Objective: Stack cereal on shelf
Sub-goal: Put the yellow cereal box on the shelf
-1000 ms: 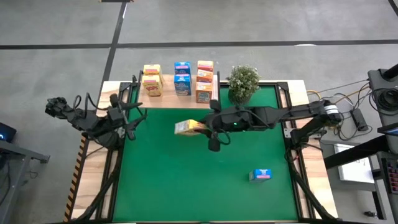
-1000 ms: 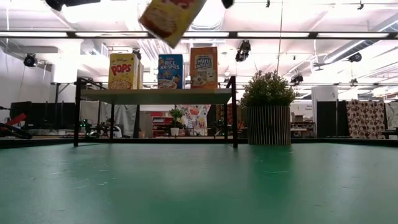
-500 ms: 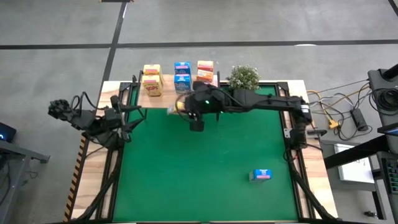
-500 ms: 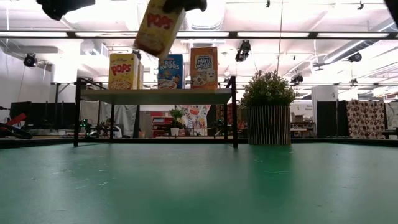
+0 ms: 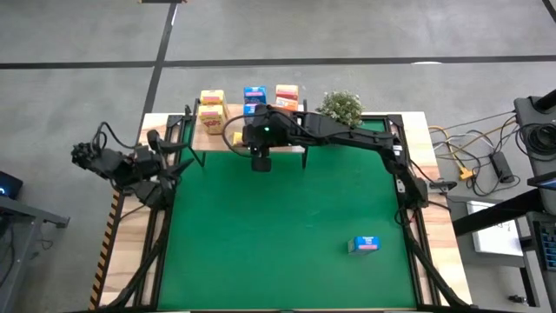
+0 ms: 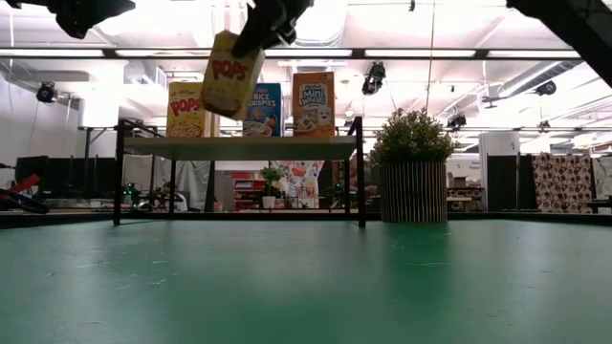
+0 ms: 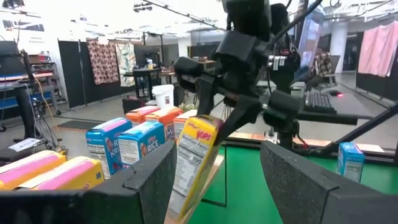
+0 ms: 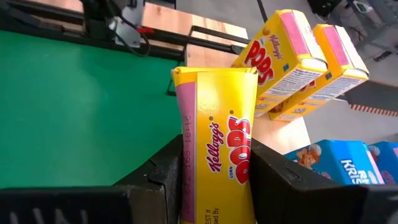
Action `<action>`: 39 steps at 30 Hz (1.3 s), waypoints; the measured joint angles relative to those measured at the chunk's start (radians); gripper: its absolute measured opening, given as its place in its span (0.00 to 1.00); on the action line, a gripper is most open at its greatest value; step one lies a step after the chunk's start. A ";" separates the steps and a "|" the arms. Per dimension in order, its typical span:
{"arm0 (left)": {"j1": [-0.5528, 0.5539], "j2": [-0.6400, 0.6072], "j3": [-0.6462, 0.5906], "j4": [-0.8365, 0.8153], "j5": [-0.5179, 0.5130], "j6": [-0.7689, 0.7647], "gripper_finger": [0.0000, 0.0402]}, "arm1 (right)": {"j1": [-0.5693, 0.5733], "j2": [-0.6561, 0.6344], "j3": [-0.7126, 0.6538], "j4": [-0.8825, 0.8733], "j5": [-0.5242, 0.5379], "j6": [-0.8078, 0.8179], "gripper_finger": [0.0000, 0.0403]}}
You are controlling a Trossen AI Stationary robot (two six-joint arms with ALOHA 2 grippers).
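Observation:
My right gripper reaches from the table's right over the shelf's near edge and is shut on a yellow Pops box, which hangs in the air in front of the shelf. On the shelf stand yellow boxes, blue boxes and orange-red boxes. One more blue box lies on the green mat, toward the near right. My left gripper waits open at the table's left edge; its wrist view shows the held box ahead of it. My right gripper pinches the yellow Pops box between its two fingers at one end, coming from above on a slant. The box is lifted clear and hangs tilted below the fingers, its free end pointing toward the yellow boxes on the shelf.
A small green potted plant stands at the shelf's right end. Black frame rails run along the table's left and right sides. The green mat lies open between the shelf and the lone blue box.
My right gripper has carried the yellow box from over the mat's middle toward the table's far-left, up to the shelf near the yellow boxes. In the low view the box has come down from the picture's top and turned more upright.

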 joint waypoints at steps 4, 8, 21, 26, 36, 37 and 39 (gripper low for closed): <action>0.000 -0.010 0.000 -0.004 0.000 0.001 0.54 | -0.009 0.018 0.008 0.006 0.005 -0.011 0.32; 0.000 -0.010 0.005 -0.004 0.000 0.023 0.54 | -0.024 0.037 0.005 0.012 0.006 -0.023 0.32; 0.000 -0.008 0.008 0.006 0.000 0.053 0.54 | -0.046 0.061 0.003 0.026 0.000 -0.034 0.46; 0.000 -0.008 0.008 0.011 0.000 0.061 0.54 | -0.052 0.061 0.004 0.045 0.000 -0.045 0.52; 0.000 -0.008 0.008 0.013 0.000 0.061 0.54 | -0.066 0.061 0.004 0.070 0.001 -0.042 0.57; 0.000 -0.008 0.008 0.013 0.000 0.061 0.54 | -0.066 0.061 0.004 0.071 0.001 -0.042 0.57; 0.000 -0.008 0.008 0.013 0.000 0.061 0.54 | -0.066 0.061 0.004 0.072 0.008 -0.042 0.57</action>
